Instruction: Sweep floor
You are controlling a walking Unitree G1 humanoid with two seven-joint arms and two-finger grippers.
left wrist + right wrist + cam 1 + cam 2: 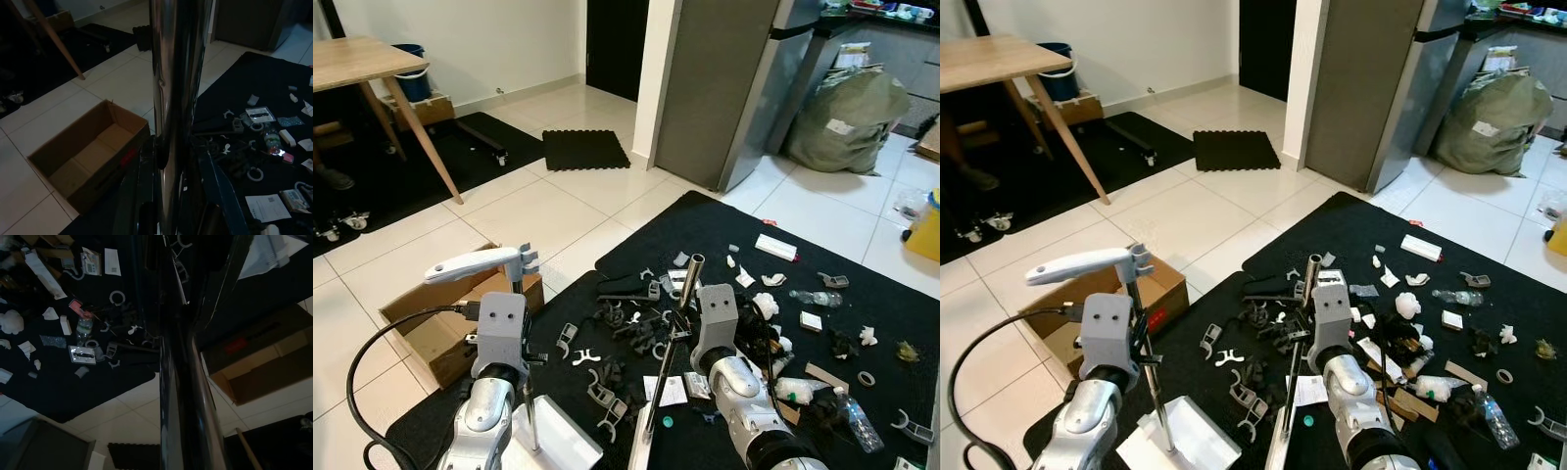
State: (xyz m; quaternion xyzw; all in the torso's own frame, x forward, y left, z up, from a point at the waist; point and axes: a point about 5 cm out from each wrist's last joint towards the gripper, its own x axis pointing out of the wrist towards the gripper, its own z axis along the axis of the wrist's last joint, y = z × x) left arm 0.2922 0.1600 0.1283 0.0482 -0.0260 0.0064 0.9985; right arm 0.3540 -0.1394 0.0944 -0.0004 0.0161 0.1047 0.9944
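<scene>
Wooden table [352,61], perhaps a fridge [734,88], green sack [847,122].

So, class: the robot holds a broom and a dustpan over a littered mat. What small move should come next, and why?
Probably a short broom stroke by the right gripper, pushing the nearest clips toward the dustpan that the left gripper holds by its pole. The litter lies just beyond the pan, on the black mat.
</scene>
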